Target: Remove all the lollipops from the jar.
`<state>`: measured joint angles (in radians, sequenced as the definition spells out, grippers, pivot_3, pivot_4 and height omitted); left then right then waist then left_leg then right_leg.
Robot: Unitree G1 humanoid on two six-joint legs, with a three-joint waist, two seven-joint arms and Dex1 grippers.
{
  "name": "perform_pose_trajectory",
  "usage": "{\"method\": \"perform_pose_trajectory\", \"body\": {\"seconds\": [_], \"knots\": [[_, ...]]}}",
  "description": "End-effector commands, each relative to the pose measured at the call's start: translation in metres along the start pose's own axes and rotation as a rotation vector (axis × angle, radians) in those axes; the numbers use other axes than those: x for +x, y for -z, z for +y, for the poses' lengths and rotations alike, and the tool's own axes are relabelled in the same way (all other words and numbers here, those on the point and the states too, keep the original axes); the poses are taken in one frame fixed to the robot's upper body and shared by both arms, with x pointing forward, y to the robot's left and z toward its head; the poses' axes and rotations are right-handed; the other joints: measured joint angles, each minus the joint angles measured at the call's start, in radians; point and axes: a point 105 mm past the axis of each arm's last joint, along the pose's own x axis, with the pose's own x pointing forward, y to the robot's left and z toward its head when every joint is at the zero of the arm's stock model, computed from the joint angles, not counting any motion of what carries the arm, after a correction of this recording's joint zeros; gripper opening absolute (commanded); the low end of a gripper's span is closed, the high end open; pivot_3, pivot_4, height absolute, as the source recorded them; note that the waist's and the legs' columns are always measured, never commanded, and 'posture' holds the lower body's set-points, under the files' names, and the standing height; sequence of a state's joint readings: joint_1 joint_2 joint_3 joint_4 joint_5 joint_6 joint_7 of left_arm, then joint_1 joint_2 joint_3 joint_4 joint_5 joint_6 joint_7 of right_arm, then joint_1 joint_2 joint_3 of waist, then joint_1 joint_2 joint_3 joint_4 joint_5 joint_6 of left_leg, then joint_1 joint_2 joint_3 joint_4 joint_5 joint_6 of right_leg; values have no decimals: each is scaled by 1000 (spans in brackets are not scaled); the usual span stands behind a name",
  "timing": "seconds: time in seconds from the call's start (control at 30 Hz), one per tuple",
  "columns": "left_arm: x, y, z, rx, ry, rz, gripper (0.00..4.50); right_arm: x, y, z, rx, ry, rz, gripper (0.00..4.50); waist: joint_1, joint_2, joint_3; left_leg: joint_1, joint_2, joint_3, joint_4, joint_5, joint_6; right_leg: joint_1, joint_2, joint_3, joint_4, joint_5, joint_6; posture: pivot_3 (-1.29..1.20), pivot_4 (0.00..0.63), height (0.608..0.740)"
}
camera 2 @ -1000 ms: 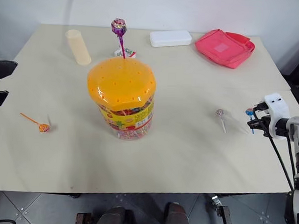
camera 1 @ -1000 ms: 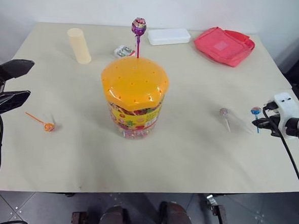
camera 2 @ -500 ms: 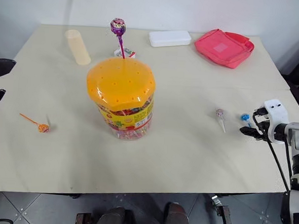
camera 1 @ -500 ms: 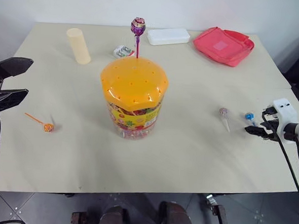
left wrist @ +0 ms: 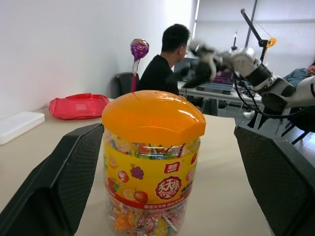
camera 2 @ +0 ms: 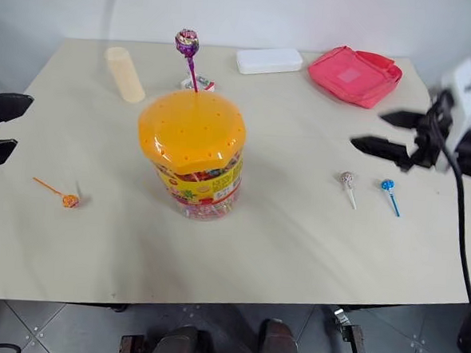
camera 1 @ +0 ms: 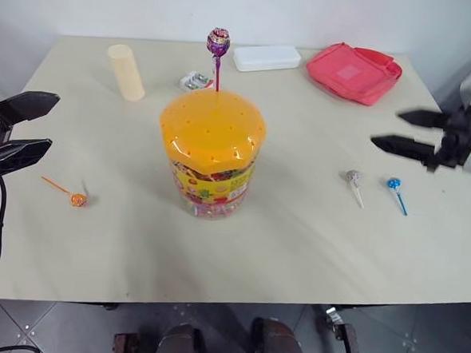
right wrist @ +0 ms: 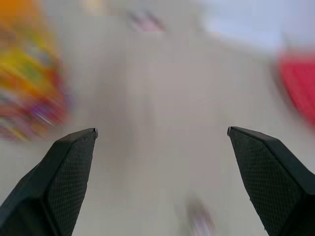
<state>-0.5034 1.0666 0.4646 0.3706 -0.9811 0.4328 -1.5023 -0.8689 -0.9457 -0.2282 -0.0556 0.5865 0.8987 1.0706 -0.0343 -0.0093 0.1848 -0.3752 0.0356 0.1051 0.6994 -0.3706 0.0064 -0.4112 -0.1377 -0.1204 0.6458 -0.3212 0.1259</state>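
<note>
The jar [camera 1: 210, 175], a clear tub with an orange domed lid [camera 1: 213, 131], stands mid-table. A purple lollipop [camera 1: 218, 41] sticks upright from a hole at the lid's far edge. An orange lollipop [camera 1: 77, 200] lies on the table to the jar's left. To its right, a silvery-pink lollipop [camera 1: 352, 176] and a blue lollipop [camera 1: 393, 184] lie side by side. My right gripper [camera 1: 386, 128] hovers open and empty above those two, pointing towards the jar. At the table's left edge my left gripper [camera 1: 51, 123] is open and empty, facing the jar [left wrist: 150, 167].
A pale cream cylinder [camera 1: 126, 71], a small wrapped item [camera 1: 195, 81], a white case [camera 1: 265, 57] and a red pouch [camera 1: 354, 70] sit along the far side of the table. A person [left wrist: 165, 59] sits at a desk beyond the table.
My right gripper opened and let go of the blue lollipop, which now lies beside the silvery-pink one. It then rose and swung left towards the jar. My left gripper stayed still.
</note>
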Motion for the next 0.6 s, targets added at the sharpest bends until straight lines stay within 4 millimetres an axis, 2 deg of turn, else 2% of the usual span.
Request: {"method": "perform_pose_trajectory", "body": {"seconds": [0.03, 0.2, 0.33, 0.53, 0.6], "knots": [[3, -6, -11, 46, 126, -9, 4500, 39, -29, 30, -30, -205, -121, 4435, -1, 0, 0, 0, 0, 0, 0, 0, 0, 0, 0, 0, 0, 0, 0, 0, 150, 740], [5, -5, -11, 46, 135, -8, 4500, 85, -58, 56, -21, -430, -262, 4435, -1, 0, 0, 0, -1, 0, -1, 0, 0, -1, 0, -1, 1, 0, 0, 0, 150, 740], [1, -6, -16, 49, 127, 1, 4500, 118, -59, 71, -7, -535, -275, 4435, -6, -1, 0, 0, -2, -2, -1, 0, 1, 0, 0, -2, 1, 0, 0, 0, 150, 740], [-6, -6, -27, 50, 103, 18, 4500, 159, -63, 82, -2, -573, -300, 4435, -31, 0, 0, -1, -2, -5, -2, 0, 1, -1, -1, -5, 2, 0, 0, 0, 150, 740], [-7, -7, -30, 50, 92, 22, 4500, 171, -68, 89, 4, -591, -316, 4039, -47, 0, 0, -1, -2, -6, -2, 0, 1, -1, -1, -5, 3, 0, 0, 0, 150, 740]]}}
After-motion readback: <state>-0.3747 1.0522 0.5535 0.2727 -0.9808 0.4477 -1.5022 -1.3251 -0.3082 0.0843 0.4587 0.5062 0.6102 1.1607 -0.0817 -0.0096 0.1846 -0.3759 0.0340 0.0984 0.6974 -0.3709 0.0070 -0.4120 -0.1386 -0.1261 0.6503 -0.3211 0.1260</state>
